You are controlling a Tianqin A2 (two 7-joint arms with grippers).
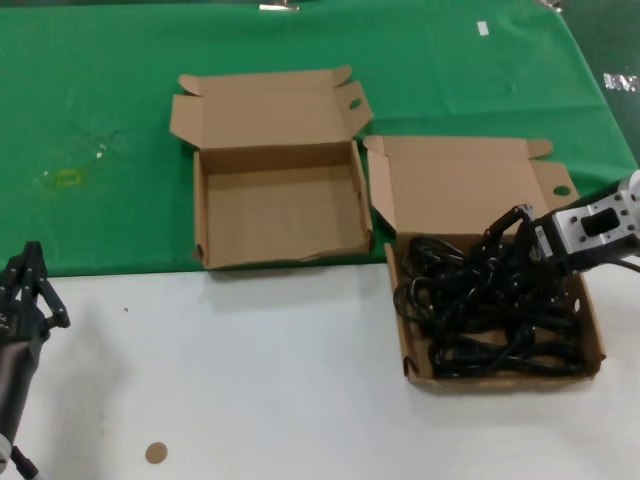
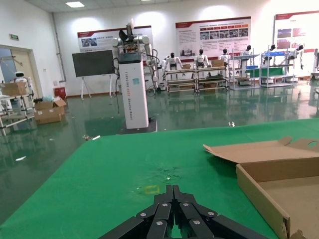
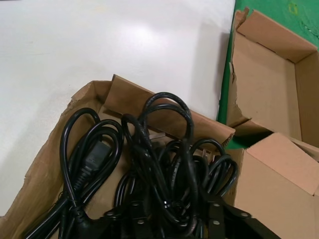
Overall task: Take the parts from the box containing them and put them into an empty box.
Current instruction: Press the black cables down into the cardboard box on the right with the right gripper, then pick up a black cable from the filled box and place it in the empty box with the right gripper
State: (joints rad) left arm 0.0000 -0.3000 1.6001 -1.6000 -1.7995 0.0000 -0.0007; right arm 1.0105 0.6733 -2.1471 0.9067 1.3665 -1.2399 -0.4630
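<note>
The right claw (image 1: 512,238) hangs just over the tangled power cords (image 1: 490,310) — limp, springy, apt to snag — fingers' state unclear; best pinched at a bunched coil

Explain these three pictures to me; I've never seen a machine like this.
This is a two-armed robot. The head view looks down from its head; the other two come from cameras on its wrists. On the table, part green cloth and part white, sit two open cardboard boxes. The empty box lies on the cloth. The box containing them holds the tangled black power cords. The right gripper reaches down among those cords; whether its fingers grip one cannot be seen. The left gripper, fingers together, waits at the table's near left edge, holding nothing.
</note>
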